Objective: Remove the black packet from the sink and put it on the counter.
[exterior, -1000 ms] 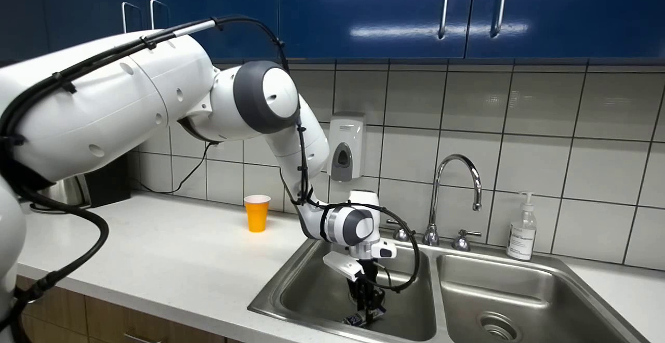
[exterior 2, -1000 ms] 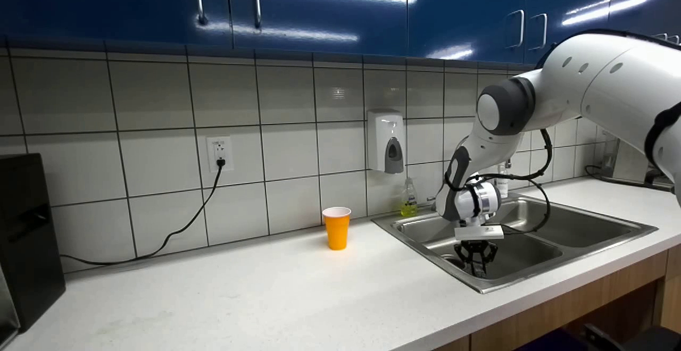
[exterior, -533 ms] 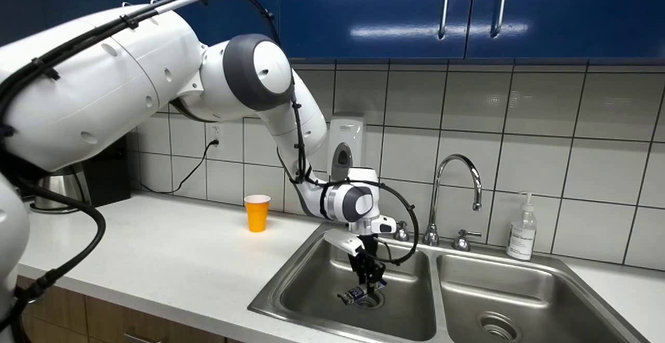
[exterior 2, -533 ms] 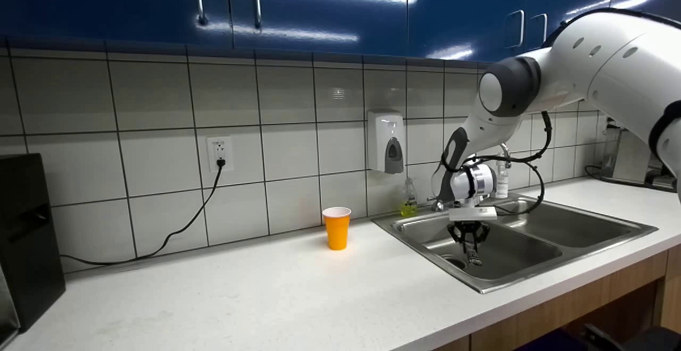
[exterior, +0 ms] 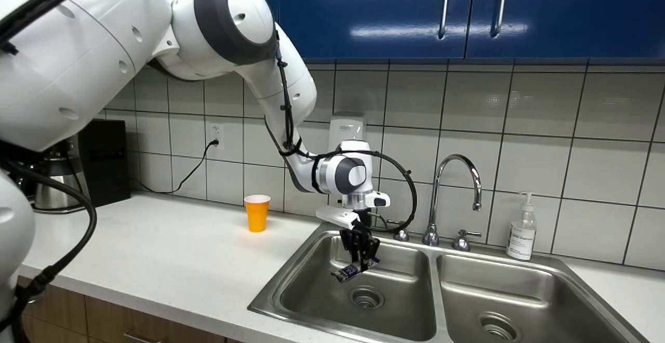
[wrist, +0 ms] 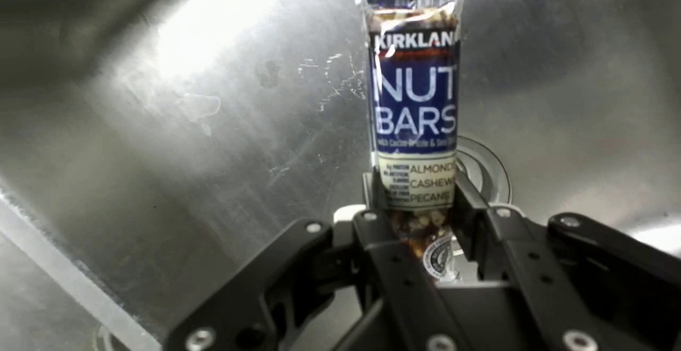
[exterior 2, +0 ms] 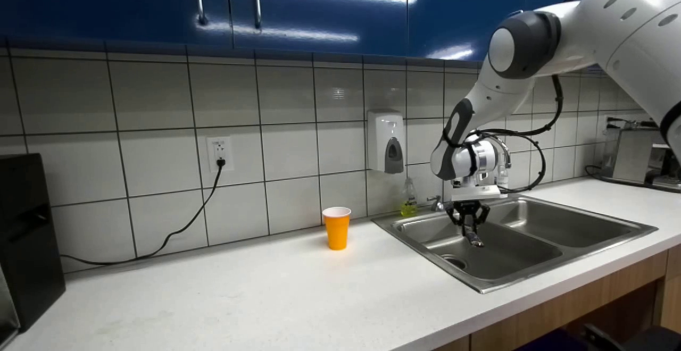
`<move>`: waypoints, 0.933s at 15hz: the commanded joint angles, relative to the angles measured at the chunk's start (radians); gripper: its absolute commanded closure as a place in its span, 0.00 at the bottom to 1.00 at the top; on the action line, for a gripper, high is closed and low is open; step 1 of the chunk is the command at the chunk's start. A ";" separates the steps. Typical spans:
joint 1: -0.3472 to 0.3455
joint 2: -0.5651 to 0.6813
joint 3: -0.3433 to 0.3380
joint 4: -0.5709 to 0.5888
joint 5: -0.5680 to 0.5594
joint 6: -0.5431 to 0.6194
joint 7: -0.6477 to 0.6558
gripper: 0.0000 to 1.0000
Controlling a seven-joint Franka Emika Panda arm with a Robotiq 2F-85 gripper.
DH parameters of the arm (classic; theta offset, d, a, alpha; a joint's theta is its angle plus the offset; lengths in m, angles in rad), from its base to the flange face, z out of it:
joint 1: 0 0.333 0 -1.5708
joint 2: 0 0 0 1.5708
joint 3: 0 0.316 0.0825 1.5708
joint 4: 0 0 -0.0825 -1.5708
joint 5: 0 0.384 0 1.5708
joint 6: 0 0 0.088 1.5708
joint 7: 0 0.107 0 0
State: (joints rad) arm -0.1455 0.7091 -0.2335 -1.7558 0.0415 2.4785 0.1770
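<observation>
The dark blue packet (exterior: 346, 272) is held in the gripper (exterior: 363, 266), over the basin of the sink (exterior: 402, 309) nearer the orange cup (exterior: 257, 215). In an exterior view it hangs aslant between the fingertips, apart from the sink floor, with a drain (exterior: 367, 298) in plain sight below. The faucet (exterior: 435, 197) arches at the back, and a pump bottle (exterior: 521, 236) stands behind the far basin. The cup is upright on the counter (exterior: 150, 260), near the tiled wall (exterior: 540, 104) and well apart from the packet.

In an exterior view I note a white dispenser (exterior 2: 376, 141) fixed to the tiles and a bottle of yellow-green liquid (exterior 2: 409, 206) below it, beside the sink's back edge. The arm (exterior 2: 495, 111) reaches over the sink; the packet's end juts out beneath the gripper. Whether it sits above or below rim level I cannot tell.

In the wrist view the fingers (wrist: 538, 267) stand narrow, pinching the packet by both long edges. Its dark blue label reads NUT BARS, with clear film at the ends. Part of the drain shows behind it.
</observation>
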 commanded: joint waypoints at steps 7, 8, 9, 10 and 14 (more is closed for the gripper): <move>0.054 -0.389 0.010 -0.376 -0.242 0.001 -0.185 0.91; 0.058 -0.421 0.016 -0.406 -0.261 0.002 -0.193 0.91; 0.065 -0.453 0.022 -0.439 -0.277 0.010 -0.192 0.91; 0.071 -0.483 0.030 -0.469 -0.289 0.012 -0.192 0.91; 0.089 -0.576 0.074 -0.582 -0.315 0.041 -0.202 0.91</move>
State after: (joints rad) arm -0.0608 0.2310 -0.1889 -2.2291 -0.2420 2.4840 -0.0025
